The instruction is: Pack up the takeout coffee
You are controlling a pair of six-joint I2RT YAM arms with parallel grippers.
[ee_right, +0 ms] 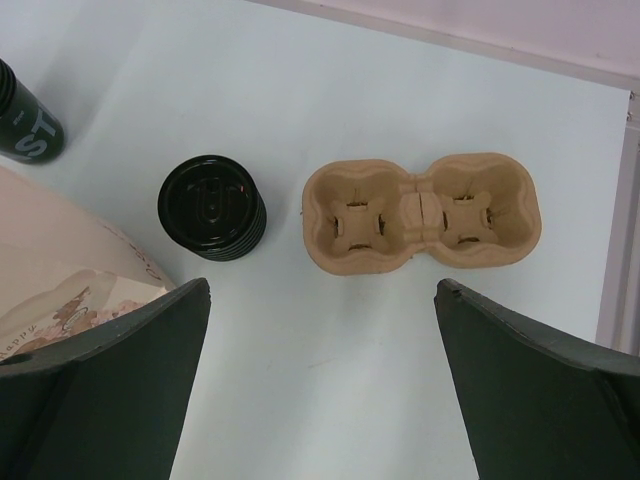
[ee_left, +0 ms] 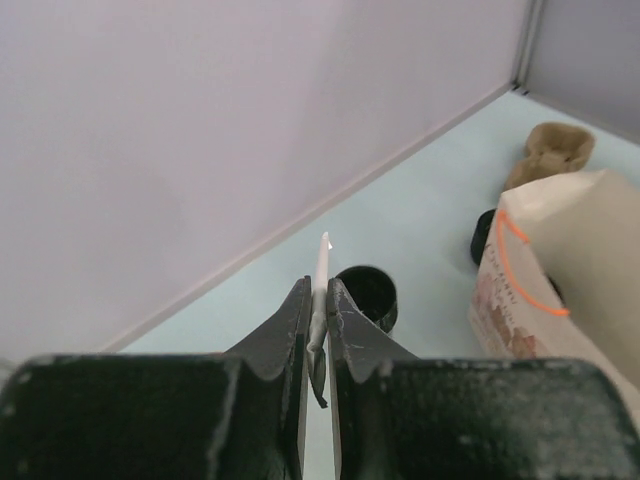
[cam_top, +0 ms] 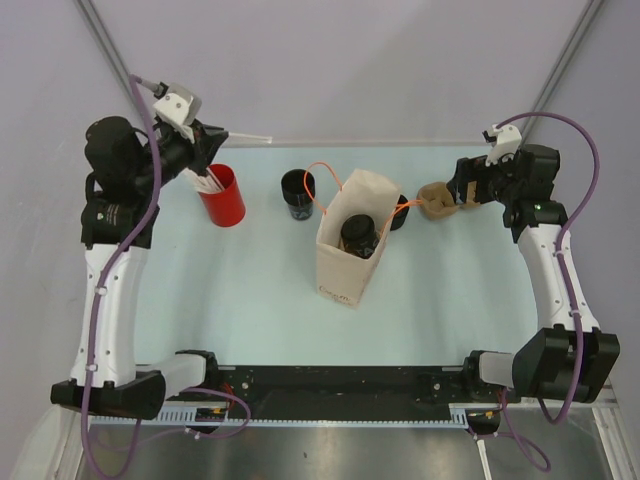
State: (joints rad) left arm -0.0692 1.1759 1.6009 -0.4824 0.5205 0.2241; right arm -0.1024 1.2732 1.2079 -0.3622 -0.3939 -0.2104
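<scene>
The takeout coffee (cam_top: 298, 193) is a small black cup with an open top. It stands on the table between the red cup (cam_top: 222, 195) of white sticks and the paper bag (cam_top: 345, 270). In the left wrist view the takeout coffee (ee_left: 368, 295) shows just beyond the fingertips. My left gripper (cam_top: 222, 138) (ee_left: 318, 285) hovers above the red cup, shut on a thin white stick (ee_left: 322, 255) that points toward the right arm's side. My right gripper (cam_top: 458, 192) (ee_right: 322, 285) stands open over bare table, just short of the cardboard cup carrier (ee_right: 422, 212).
Inside the upright paper bag (ee_left: 560, 270) with orange handles sits another black cup (cam_top: 359, 235). A stack of black lids (ee_right: 212, 207) lies between bag and carrier. Grey walls close off the back and sides.
</scene>
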